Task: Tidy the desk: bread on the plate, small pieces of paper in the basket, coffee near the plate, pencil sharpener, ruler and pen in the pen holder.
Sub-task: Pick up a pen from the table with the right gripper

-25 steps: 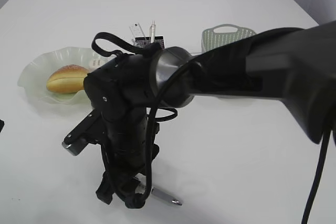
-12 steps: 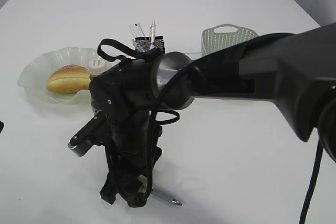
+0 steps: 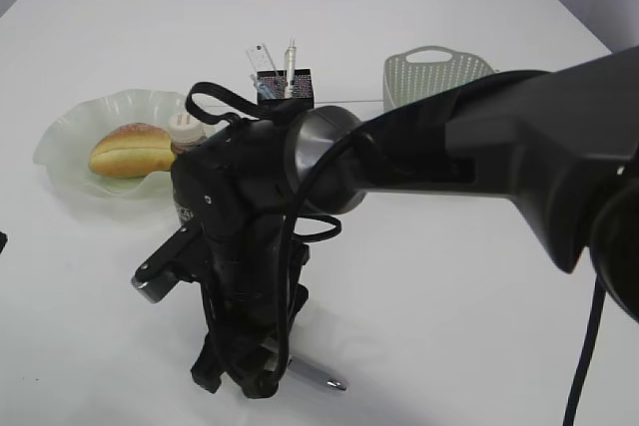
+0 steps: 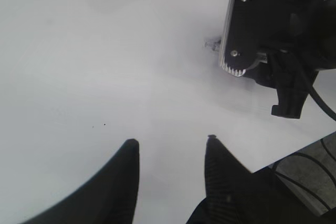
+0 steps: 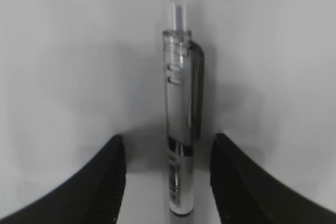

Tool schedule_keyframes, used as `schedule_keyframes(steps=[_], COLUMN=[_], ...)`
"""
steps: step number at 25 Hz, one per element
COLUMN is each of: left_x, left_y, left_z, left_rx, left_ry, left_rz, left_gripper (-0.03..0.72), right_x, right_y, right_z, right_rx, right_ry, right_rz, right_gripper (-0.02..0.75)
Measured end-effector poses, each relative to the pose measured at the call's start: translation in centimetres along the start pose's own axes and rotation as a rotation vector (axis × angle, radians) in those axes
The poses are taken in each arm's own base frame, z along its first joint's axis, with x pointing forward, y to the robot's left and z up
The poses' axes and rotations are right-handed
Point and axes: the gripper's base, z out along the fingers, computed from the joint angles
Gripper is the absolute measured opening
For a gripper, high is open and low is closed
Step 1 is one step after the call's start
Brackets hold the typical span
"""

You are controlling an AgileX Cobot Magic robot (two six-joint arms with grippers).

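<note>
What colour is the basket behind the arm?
Pale green basket, with a perforated wall; clearest in the exterior view.

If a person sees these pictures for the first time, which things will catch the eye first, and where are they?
The big black right arm fills the middle of the exterior view, its right gripper down at the front of the white table, open around a silver pen lying there. Behind it, bread lies on a pale green plate at the left.
</note>
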Motion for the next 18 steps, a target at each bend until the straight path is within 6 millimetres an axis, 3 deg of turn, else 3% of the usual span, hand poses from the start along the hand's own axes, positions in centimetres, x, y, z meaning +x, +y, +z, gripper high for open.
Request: schedule_keyframes(steps=[5,13,18], left_x=[0.04,0.04,0.04], left_y=[-0.01,-0.01,-0.01], left_z=[0.0,0.0,0.0], left_rx=[0.001,0.001,0.001], left_ry=[0.005,0.005,0.005], left_rz=[0.0,0.0,0.0], left_gripper=[0.307,0.307,0.307], right_x=[0.03,0.05,0.05], right_y=[-0.17,-0.27,-0.26], right_z=[0.0,-0.01,-0.01], right_rx=[0.0,-0.008,-0.01], right_ry=[0.0,-0.002,-0.002], right_rz=[0.004,0.013,0.014], right_gripper=[0.377,0.107,0.089])
